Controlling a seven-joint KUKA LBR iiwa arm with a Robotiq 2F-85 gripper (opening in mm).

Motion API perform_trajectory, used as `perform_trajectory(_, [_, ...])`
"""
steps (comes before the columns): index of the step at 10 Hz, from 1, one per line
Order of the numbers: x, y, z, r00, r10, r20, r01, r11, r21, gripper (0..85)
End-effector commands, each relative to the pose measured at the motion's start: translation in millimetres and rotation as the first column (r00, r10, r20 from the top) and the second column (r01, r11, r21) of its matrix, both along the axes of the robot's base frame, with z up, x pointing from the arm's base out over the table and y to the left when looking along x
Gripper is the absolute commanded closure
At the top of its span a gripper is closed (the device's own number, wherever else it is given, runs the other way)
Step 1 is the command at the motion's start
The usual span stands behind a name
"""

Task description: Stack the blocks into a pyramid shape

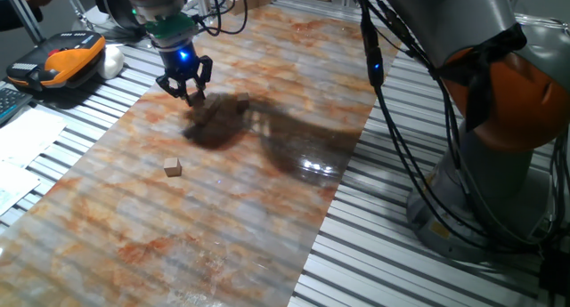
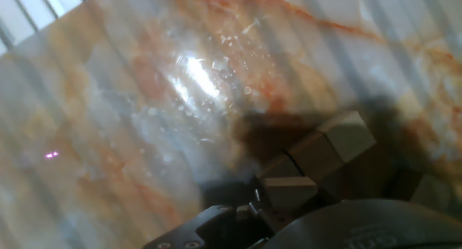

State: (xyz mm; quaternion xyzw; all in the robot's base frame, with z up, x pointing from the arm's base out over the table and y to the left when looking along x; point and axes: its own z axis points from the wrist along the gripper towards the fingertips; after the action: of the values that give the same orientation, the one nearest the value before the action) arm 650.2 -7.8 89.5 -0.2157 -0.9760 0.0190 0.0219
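Fingers of the black two-finger gripper [image 1: 191, 96] point down at the marbled orange and white counter [image 1: 267, 218], near its left edge. In the hand view a small light-brown wooden cube [image 2: 287, 191] sits just in front of the gripper body. It is clamped between the fingers, but the fingertips themselves are hidden there. In the fixed view the fingers look spread a little, with something small and brown at their tips.

Behind that cube, the hand view shows more light-brown wooden cubes in a close group [image 2: 333, 142], touching each other and lying in dark shadow. How many they are, and whether any lies on top of another, I cannot tell. In the fixed view the same group [image 1: 242, 100] is only partly seen, just beside the gripper, inside the shadow of the arm.

One more light-brown wooden cube [image 1: 173, 167] rests alone on the counter, well apart from the group, toward the near left side.

Beyond the left edge of the counter lies an orange and black handheld pendant [image 1: 64, 60] on the grey slatted surface.
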Motion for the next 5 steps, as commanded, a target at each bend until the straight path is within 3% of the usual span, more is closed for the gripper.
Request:
perform_trajectory(1, [0.3, -2.5, 0.8, 0.774, 0.633, 0.022, -0.633, 0.774, 0.015, 85.0])
perform_trajectory(3, [1.5, -9.0, 2.3, 0.751, 0.658, 0.058, -0.660, 0.750, 0.046, 85.0])
perform_trajectory(5, [4.1, -14.1, 2.6, 0.723, 0.688, 0.065, -0.691, 0.722, 0.044, 85.0])
